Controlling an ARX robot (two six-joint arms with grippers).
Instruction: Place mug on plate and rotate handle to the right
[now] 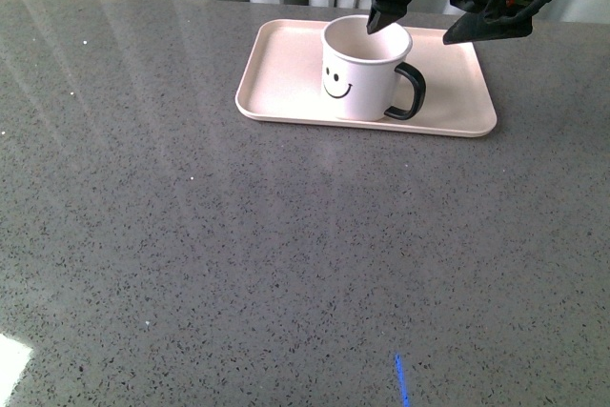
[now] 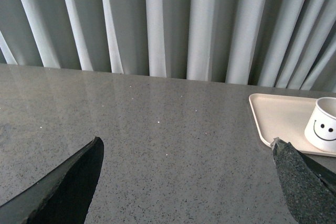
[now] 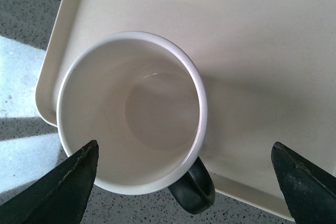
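The white mug (image 1: 362,69) with its black smiley face stands upright on the pale pink plate (image 1: 276,111), about at the plate's middle from left to right. Its black handle (image 1: 410,92) points to the right in the front view. My right gripper (image 1: 429,21) hangs open just above the mug's rim, holding nothing. The right wrist view looks down into the empty mug (image 3: 131,114); the handle (image 3: 194,187) lies between the spread fingers of that gripper (image 3: 185,144), over the plate (image 3: 262,51). My left gripper (image 2: 186,140) is open over bare table, well away from the mug (image 2: 324,127) and the plate (image 2: 275,111).
A grey speckled countertop (image 1: 238,254) stretches from the plate to the near edge. Pale curtains (image 2: 157,19) hang behind the table's far edge. A small blue light mark (image 1: 402,380) lies near the front.
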